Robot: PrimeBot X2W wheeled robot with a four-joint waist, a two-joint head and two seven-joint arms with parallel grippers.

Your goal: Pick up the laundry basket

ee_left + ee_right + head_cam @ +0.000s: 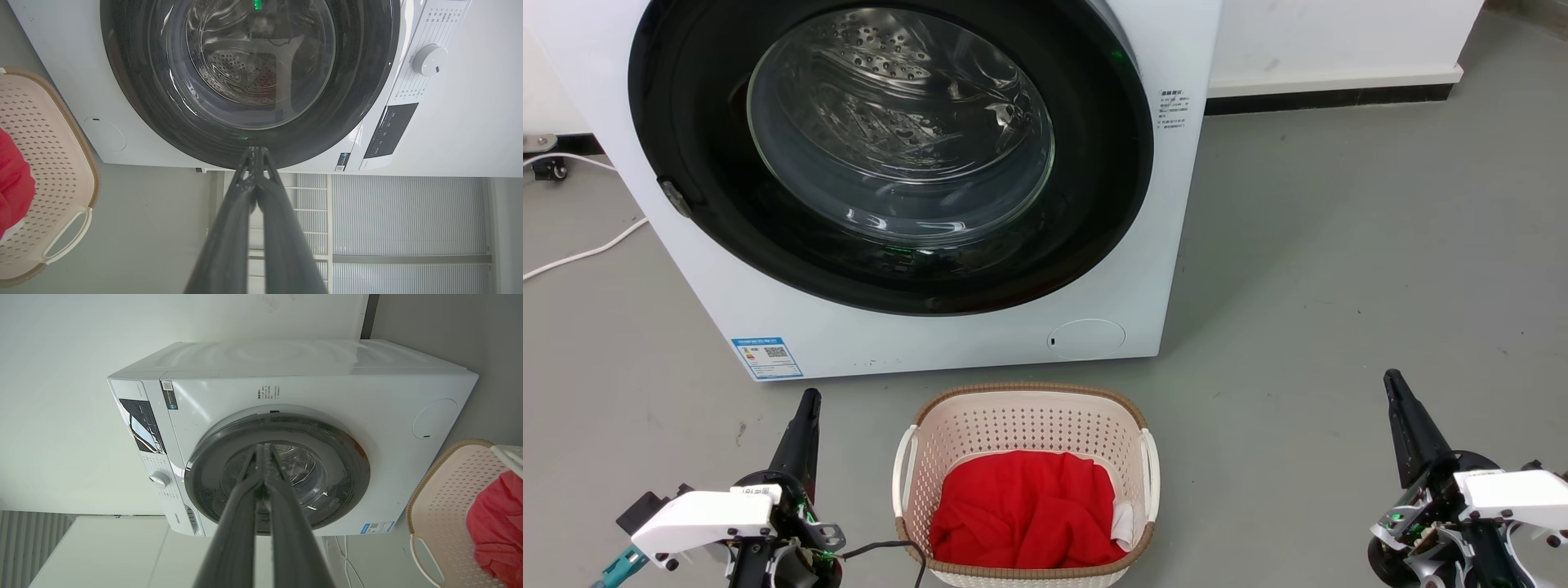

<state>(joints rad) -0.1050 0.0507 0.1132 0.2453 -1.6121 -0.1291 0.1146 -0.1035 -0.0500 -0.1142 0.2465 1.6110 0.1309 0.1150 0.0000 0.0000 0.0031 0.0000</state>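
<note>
The laundry basket [1013, 425] is cream-white and perforated, with a brown woven-look rim and white loop handles. It stands on the grey floor in front of the washing machine and holds a red cloth [1025, 510]. My left gripper [809, 398] sits to the basket's left, fingers together and empty, well apart from it. My right gripper [1392, 380] rests far to the basket's right, also shut on nothing. The basket [45, 163] lies at the left edge of the left wrist view, beside my left gripper [255, 150]. In the right wrist view the basket [441, 498] is at the lower right, away from my right gripper [261, 447].
The white washing machine [980, 327] with its shut round glass door stands directly behind the basket. A white cable [580, 255] trails on the floor at the far left. Open grey floor [1339, 286] stretches to the right, up to a white wall base.
</note>
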